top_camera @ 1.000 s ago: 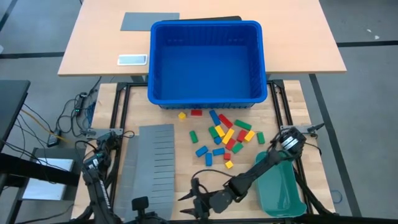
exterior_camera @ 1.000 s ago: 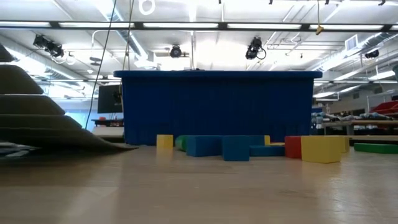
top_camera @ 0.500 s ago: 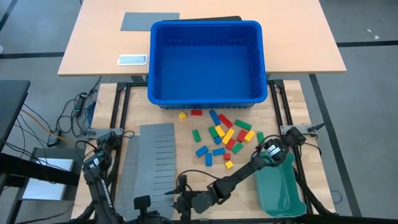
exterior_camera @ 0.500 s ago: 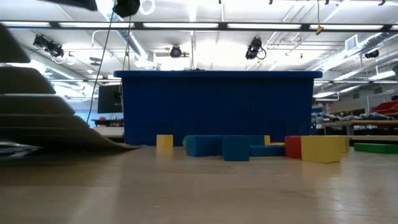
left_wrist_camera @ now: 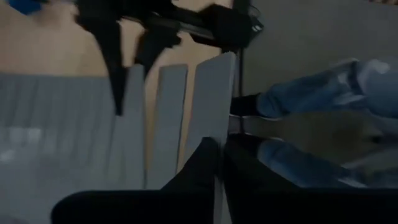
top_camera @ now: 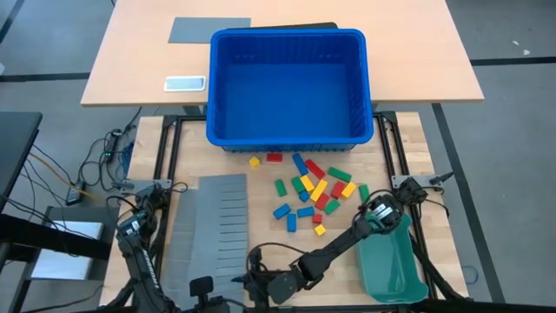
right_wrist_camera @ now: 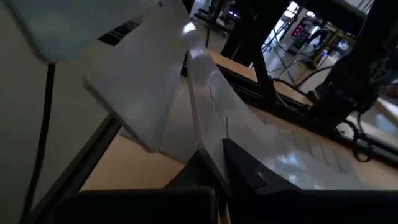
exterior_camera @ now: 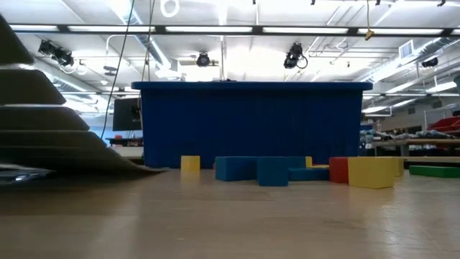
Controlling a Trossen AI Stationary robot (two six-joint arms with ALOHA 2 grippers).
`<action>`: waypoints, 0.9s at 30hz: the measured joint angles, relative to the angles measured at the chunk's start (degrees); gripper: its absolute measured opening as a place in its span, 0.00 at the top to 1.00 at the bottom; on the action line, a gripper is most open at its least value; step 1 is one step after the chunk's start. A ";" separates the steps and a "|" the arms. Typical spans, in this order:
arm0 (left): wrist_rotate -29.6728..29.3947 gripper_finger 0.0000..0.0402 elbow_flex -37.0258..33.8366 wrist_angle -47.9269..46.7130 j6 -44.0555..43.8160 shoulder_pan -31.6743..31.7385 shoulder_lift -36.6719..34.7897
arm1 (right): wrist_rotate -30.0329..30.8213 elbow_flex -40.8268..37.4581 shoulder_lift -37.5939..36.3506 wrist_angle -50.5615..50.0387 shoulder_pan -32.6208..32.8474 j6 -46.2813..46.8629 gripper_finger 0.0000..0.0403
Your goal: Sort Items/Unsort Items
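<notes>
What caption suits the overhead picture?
The right gripper clamps the grey slotted sheet's near edge; coloured blocks wait.

The table (top_camera: 408, 148) looks like pale wood with a matt, lightly grained surface. The blue bin (top_camera: 289, 87) and the teal tray (top_camera: 393, 271) look like smooth plastic, the tray a little glossy. The blocks (top_camera: 314, 193) are smooth coloured plastic. The grey divider sheet (top_camera: 213, 226) is thin, somewhat glossy and flexible.

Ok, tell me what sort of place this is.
Most likely a robotics lab or workshop in an industrial hall: exposed ducts and strip lights overhead, a wooden workbench on a black frame, loose cables on the floor beside it.
</notes>
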 joint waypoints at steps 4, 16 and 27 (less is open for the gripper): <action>2.63 0.85 0.02 2.51 1.29 0.58 -0.38 | 3.12 4.25 0.00 -3.72 0.56 -3.00 0.99; 2.80 0.73 0.04 10.94 6.92 1.71 -5.42 | 6.61 13.01 -0.02 -10.75 2.45 -7.37 1.00; 6.65 0.73 0.00 23.42 18.40 3.26 -6.82 | 8.42 13.26 -0.22 -10.02 3.25 -9.97 1.00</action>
